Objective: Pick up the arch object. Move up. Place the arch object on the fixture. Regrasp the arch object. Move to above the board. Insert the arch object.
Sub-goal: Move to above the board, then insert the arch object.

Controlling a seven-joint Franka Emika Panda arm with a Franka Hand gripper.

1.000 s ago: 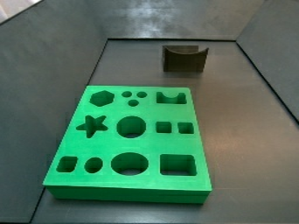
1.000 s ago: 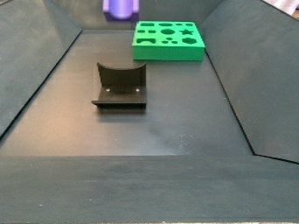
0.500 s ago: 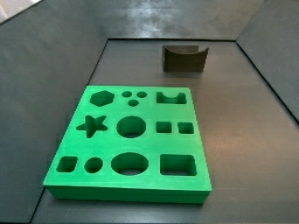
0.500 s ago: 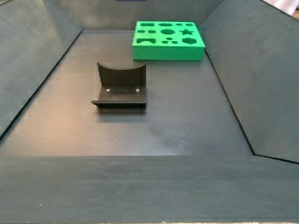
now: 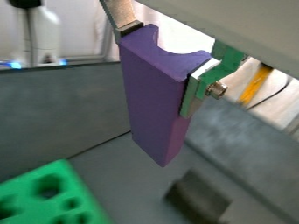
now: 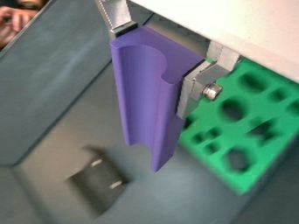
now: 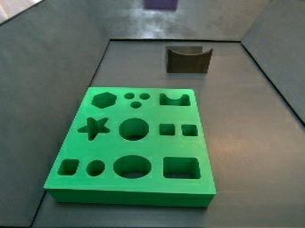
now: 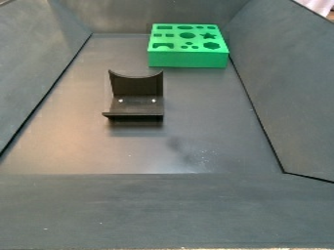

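In both wrist views my gripper [image 5: 163, 59] [image 6: 156, 57] is shut on the purple arch object [image 5: 152, 96] [image 6: 146, 96], which hangs long-side down with its curved groove showing. Silver fingers [image 5: 198, 87] [image 6: 194, 84] press on its two sides. Far below lie the green board [image 5: 35, 197] [image 6: 246, 122] and the dark fixture [image 5: 198, 197] [image 6: 100, 179]. A side view shows only a purple sliver of the arch object [image 7: 161, 4] at its upper edge, high above the fixture [image 7: 188, 58] and board [image 7: 134, 138]. In both side views the gripper itself is out of view.
Grey sloping walls [image 8: 39, 68] enclose the dark floor [image 8: 170, 146]. The fixture [image 8: 133, 96] stands mid-floor and the board [image 8: 188, 45] lies near the far wall. The board's cut-outs include a star, a hexagon, circles, squares and an arch.
The purple piece seen at the top of a side view a second ago has left that view. Its lower end now shows at the top edge of a side view.
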